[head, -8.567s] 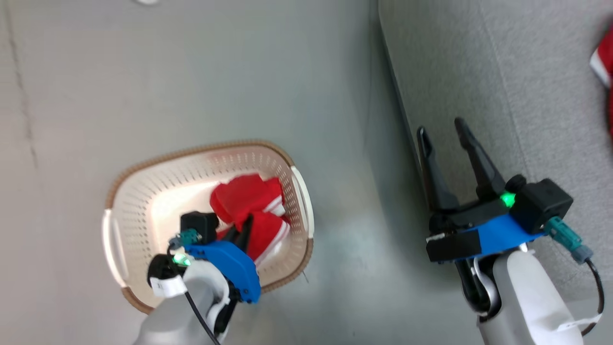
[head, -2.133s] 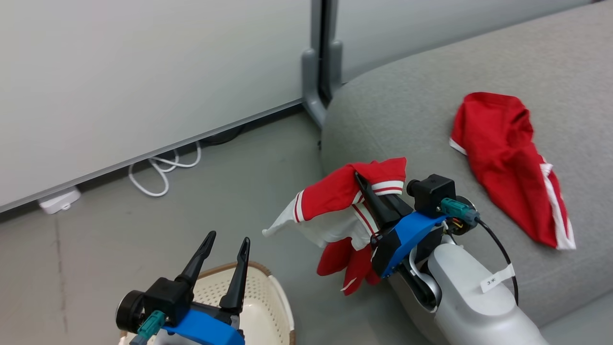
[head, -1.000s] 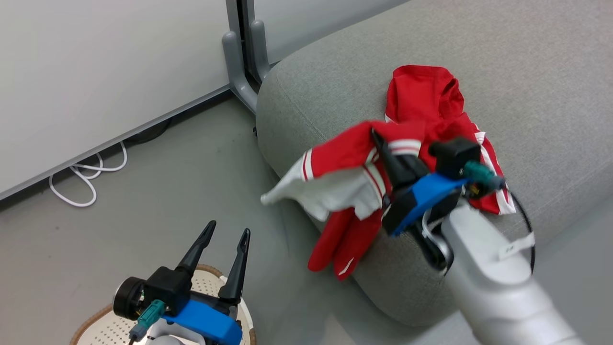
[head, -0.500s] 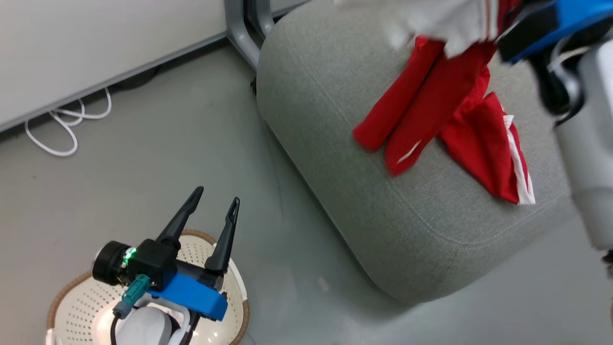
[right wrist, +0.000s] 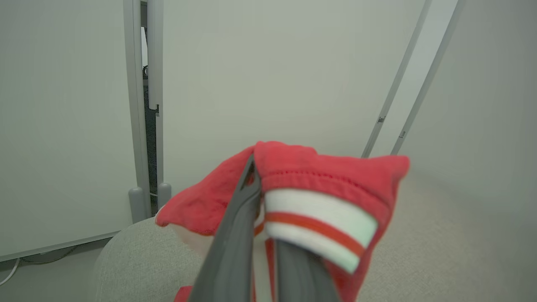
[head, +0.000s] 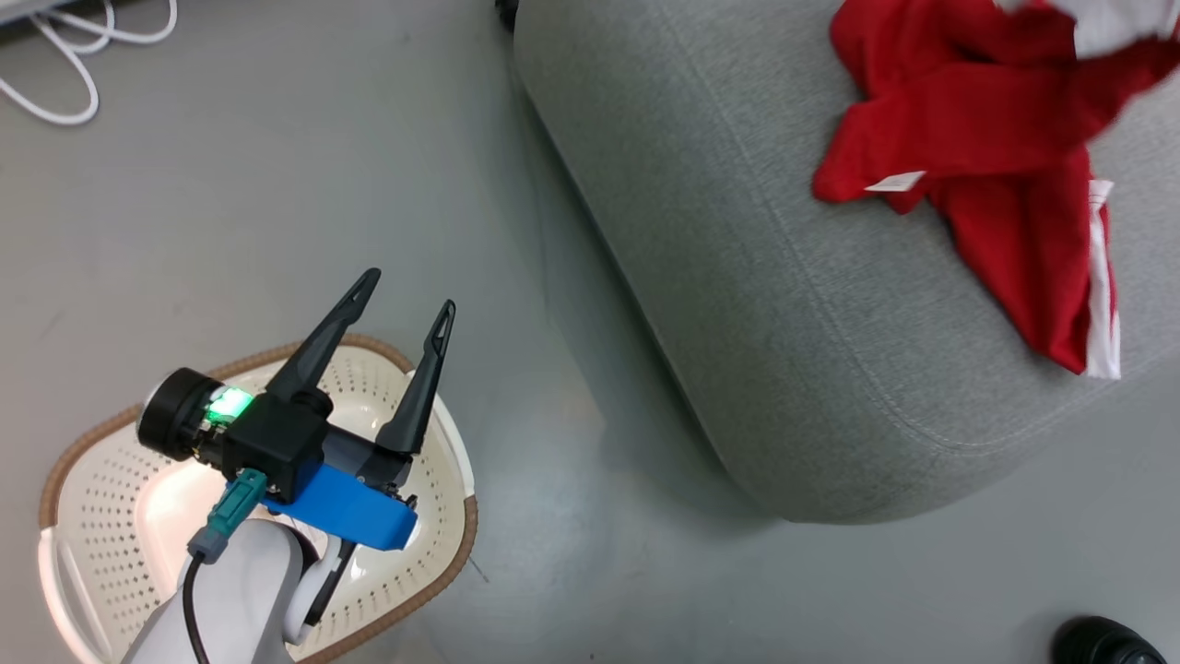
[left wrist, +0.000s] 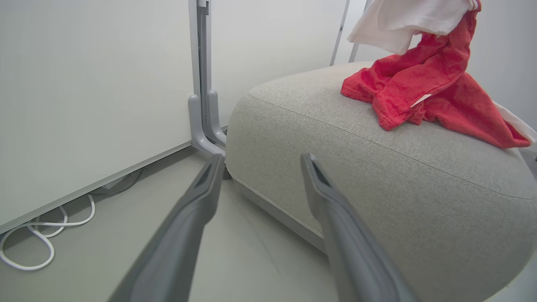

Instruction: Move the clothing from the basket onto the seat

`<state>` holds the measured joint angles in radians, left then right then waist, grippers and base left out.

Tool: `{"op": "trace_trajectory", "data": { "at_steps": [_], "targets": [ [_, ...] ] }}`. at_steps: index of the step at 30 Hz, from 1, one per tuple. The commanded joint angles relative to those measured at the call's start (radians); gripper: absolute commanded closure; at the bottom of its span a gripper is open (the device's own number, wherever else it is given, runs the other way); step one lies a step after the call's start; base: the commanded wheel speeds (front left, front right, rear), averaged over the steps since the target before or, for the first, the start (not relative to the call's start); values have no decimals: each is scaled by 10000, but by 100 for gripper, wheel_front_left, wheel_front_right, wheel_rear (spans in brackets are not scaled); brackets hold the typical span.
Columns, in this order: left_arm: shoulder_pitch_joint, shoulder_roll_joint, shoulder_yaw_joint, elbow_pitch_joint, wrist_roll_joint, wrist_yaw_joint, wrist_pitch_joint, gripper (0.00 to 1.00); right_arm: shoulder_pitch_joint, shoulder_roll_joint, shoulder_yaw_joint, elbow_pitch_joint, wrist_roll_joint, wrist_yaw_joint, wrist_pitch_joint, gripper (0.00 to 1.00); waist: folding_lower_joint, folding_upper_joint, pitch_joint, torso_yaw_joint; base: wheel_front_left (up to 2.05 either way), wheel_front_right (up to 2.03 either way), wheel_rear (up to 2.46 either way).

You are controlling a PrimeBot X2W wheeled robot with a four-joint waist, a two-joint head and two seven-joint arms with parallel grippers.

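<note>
My left gripper (head: 408, 290) stands open above the cream basket (head: 64, 452) at the lower left; what shows of the basket's inside is bare. The grey seat (head: 784, 304) takes up the right. One red piece of clothing (head: 1060, 267) with white trim lies flat on it. A second red and white piece (head: 959, 101) hangs from above, its lower end resting on the seat across the first. In the right wrist view my right gripper (right wrist: 256, 188) is shut on this striped clothing (right wrist: 319, 184). The left wrist view shows my open left gripper (left wrist: 262, 158) facing the seat (left wrist: 377, 176) and clothing (left wrist: 419, 84).
A pale partition panel (left wrist: 84, 84) with a grey post (left wrist: 201, 117) stands behind the seat's end. A white cable (head: 55, 65) lies looped on the grey floor (head: 277, 166). A dark round object (head: 1102, 641) sits at the lower right corner.
The head camera has tilted down. My right gripper has carried the striped garment farther over the seat, and its lower end now rests on the first garment. The left gripper stays open over the basket.
</note>
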<state>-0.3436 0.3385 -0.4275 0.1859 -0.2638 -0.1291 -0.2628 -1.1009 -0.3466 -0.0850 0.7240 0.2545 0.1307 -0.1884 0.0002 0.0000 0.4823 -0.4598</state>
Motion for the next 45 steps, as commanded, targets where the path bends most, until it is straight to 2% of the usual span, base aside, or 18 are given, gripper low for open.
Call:
{"op": "trace_trajectory", "data": {
  "at_steps": [1,12,21,22,23,24,25,36,45],
  "targets": [
    [-168,81,56,-126,109,-24,-28,0,357,71,-168,319,-216,1,-160,100,-2,0,492,302,0,0,0],
    [-137,198,38,-440,416,23,-28,0,901,493,-1509,2615,-1327,1,-679,100,-2,0,1233,962,0,0,0],
    [-254,-60,-230,-316,481,12,-28,0,1016,591,-2172,2912,-1872,1,-772,100,-2,0,1077,1256,0,0,0],
    [-240,-81,-224,-311,479,17,-28,0,1054,624,-2151,2807,-1954,1,-773,87,-2,0,1055,1256,0,0,0],
    [-222,-99,-210,-308,476,23,-28,0,1095,660,-2146,2705,-2004,1,-774,55,-2,0,1033,1252,0,0,0],
    [-201,-108,-197,-302,473,29,-28,0,1127,691,-2163,2616,-2051,1,-774,3,-2,0,1012,1245,0,0,0],
    [-180,-115,-184,-291,469,31,-28,0,1177,712,-2187,2527,-2099,1,-771,0,-2,0,989,1242,0,0,0],
    [64,-460,39,-129,362,51,-28,0,1937,967,-1995,1992,-2378,1,-773,0,-2,0,321,1338,0,0,0],
    [641,-1127,619,60,143,29,-28,0,3265,979,-891,1040,-2031,1,-773,0,-2,0,-937,1603,0,0,0]
  ]
}}
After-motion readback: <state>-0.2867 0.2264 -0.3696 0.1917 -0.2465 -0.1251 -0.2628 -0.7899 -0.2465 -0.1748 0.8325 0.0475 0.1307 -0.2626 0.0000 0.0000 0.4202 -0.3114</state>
